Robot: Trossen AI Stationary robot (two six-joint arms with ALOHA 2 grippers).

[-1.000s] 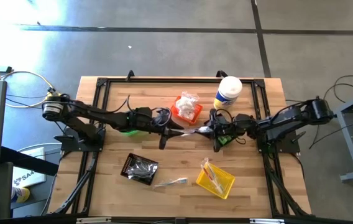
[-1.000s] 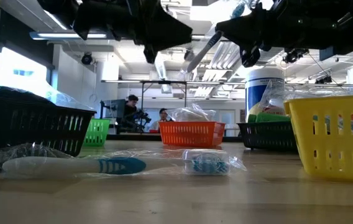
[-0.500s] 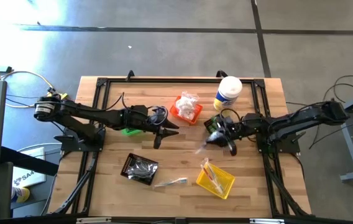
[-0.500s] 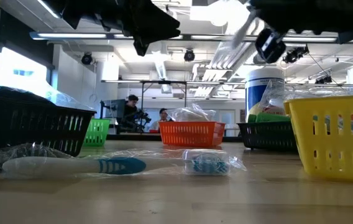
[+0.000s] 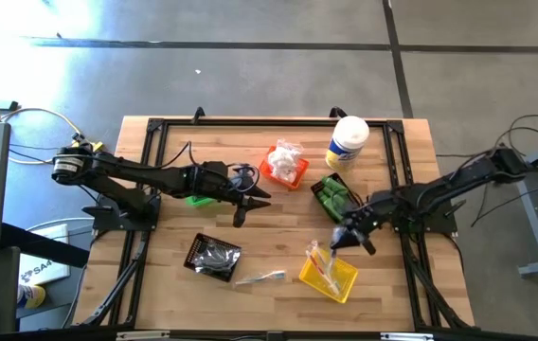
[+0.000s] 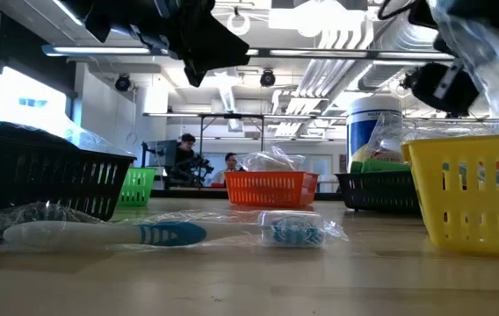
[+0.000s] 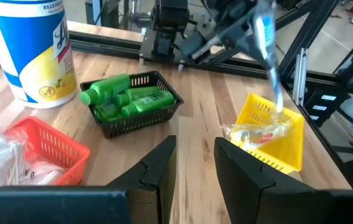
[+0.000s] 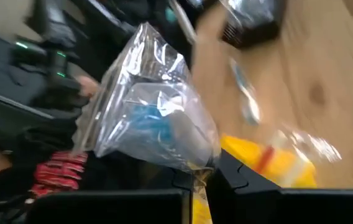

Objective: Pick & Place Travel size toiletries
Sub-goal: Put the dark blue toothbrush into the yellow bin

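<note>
My right gripper (image 5: 349,237) is shut on a clear-wrapped toothbrush (image 7: 267,43) and holds it above the far edge of the yellow bin (image 5: 337,280). The bin holds more clear-wrapped sticks (image 7: 257,132). My left gripper (image 5: 252,198) is open and empty over the middle of the table, near the orange bin (image 5: 278,174). Another wrapped toothbrush (image 5: 260,278) lies flat on the table near the front edge. Green bottles (image 7: 125,99) lie in a black bin (image 5: 318,189). My right gripper pinches one end of the toothbrush's clear wrapper (image 8: 196,168) between its two fingers. The wrapped toothbrush hangs slanting below the fingers, clear of the table. Its lower end (image 7: 279,107) is just over the yellow bin; whether it touches the bin, I cannot tell.
A tall white-lidded canister (image 5: 348,140) stands at the back right. The orange bin holds white packets (image 5: 286,154). A black bin (image 5: 212,256) with dark pieces sits front left. A green bin (image 5: 193,199) lies under my left arm. People sit in the room beyond (image 6: 186,154).
A second ago the wrapped toothbrush spanned between both grippers at the table's middle. My right gripper has carried it toward the near edge, to above the yellow bin, where it now hangs down. My left gripper has drawn back a little toward the left, without the toothbrush.
</note>
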